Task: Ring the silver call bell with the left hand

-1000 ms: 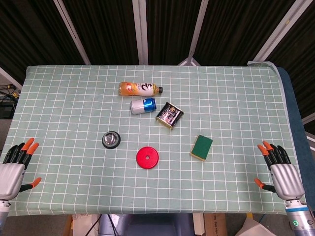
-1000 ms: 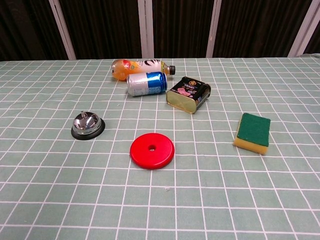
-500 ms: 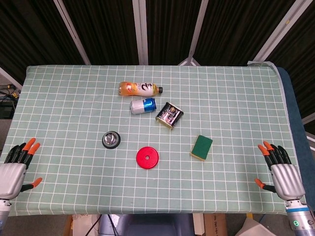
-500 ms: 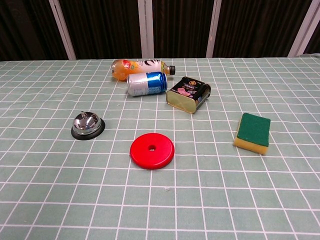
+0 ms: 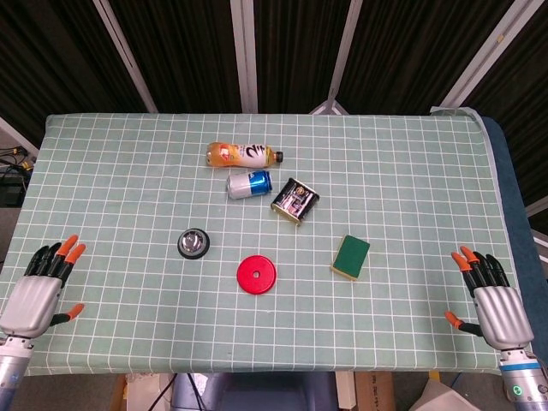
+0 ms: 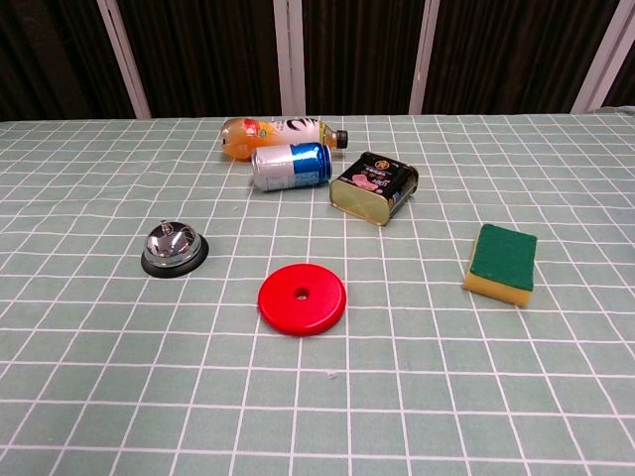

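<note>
Bell (image 5: 194, 243) left of centre, upright on the checked cloth (image 5: 128, 171), just left of the red disc (image 5: 256, 275). Left hand (image 5: 38, 291) at lower left, fingers spread, holding nothing, well apart from the bell. Right hand (image 5: 491, 300) at lower right, likewise spread and empty.

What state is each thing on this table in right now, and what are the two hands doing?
Call bell: upright, untouched.
Orange bottle: lying on its side, cap on.
Blue can: lying on its side.
Dark tin: tilted, resting on the cloth.
Red disc: lying flat.
Sponge: flat, green side up.
Left hand: open, holding nothing.
Right hand: open, holding nothing.
</note>
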### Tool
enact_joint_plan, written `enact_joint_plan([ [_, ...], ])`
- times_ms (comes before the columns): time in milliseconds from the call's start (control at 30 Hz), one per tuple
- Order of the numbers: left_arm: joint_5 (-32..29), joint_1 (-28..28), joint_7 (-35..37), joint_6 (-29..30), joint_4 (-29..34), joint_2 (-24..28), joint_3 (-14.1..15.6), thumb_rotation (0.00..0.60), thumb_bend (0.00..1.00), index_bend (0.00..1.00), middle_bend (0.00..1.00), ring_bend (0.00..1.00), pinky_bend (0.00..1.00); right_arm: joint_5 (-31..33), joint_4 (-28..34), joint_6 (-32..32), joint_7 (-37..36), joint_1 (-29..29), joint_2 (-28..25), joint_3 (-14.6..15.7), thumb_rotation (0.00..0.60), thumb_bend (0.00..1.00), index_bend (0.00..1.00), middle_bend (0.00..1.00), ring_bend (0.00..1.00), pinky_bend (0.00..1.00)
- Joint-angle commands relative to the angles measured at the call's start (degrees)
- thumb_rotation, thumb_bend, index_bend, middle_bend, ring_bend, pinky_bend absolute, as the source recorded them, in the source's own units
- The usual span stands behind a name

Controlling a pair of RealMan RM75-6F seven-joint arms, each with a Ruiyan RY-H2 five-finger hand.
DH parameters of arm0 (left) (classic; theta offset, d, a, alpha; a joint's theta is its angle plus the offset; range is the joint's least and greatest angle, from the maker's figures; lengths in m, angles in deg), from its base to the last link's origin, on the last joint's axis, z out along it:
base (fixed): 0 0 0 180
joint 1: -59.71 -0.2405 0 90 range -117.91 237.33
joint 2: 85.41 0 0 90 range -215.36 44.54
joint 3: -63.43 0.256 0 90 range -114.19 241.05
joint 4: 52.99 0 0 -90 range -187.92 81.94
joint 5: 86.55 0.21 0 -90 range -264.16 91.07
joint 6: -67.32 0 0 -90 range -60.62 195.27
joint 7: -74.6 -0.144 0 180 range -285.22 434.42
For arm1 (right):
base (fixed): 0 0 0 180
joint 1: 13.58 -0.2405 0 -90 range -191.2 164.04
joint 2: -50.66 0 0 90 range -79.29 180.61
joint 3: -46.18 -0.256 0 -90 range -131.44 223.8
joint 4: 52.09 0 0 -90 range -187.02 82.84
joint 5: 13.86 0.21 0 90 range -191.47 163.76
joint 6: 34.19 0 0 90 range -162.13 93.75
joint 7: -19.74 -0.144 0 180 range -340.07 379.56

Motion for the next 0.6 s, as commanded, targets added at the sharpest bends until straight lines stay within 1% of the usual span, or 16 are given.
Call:
enact_joint_plan([
  [33, -2.66, 3.36, -3.62, -4.00, 2.01, -1.15, -2.24, 0.600, 0.28, 0.00, 0.00, 0.00, 0.00, 0.04, 0.01, 0.02, -0.15, 0.03, -0.04, 0.01, 0.600, 0.22, 0.00, 0.00, 0.00, 0.00],
  [167, -6.40, 7.83, -8.12, -9.47, 3.57, -3.15, -4.70, 0.600, 0.46, 0.00, 0.00, 0.00, 0.00, 0.28, 0.08, 0.29, -0.42, -0.07, -0.11, -0.07, 0.600, 0.22, 0.00, 0.00, 0.00, 0.00],
  [267, -10.08, 10.85, -12.00, -13.03, 4.79, -4.58, -6.25, 0.600, 0.53, 0.00, 0.00, 0.00, 0.00, 0.33, 0.09, 0.43, -0.53, -0.12, -0.12, -0.09, 0.600, 0.22, 0.00, 0.00, 0.00, 0.00],
  [400, -14.31, 14.94, -17.75, -17.01, 5.38, -6.70, -7.61, 0.600, 0.57, 0.00, 0.00, 0.00, 0.00, 0.42, 0.11, 0.69, -0.81, -0.25, -0.18, -0.14, 0.600, 0.22, 0.00, 0.00, 0.00, 0.00],
  [600, -20.69, 19.20, -24.72, -19.92, 5.02, -10.00, -8.06, 0.600, 0.58, 0.00, 0.00, 0.00, 0.00, 0.66, 0.10, 1.05, -1.26, -0.43, -0.25, -0.24, 0.600, 0.22, 0.00, 0.00, 0.00, 0.00],
])
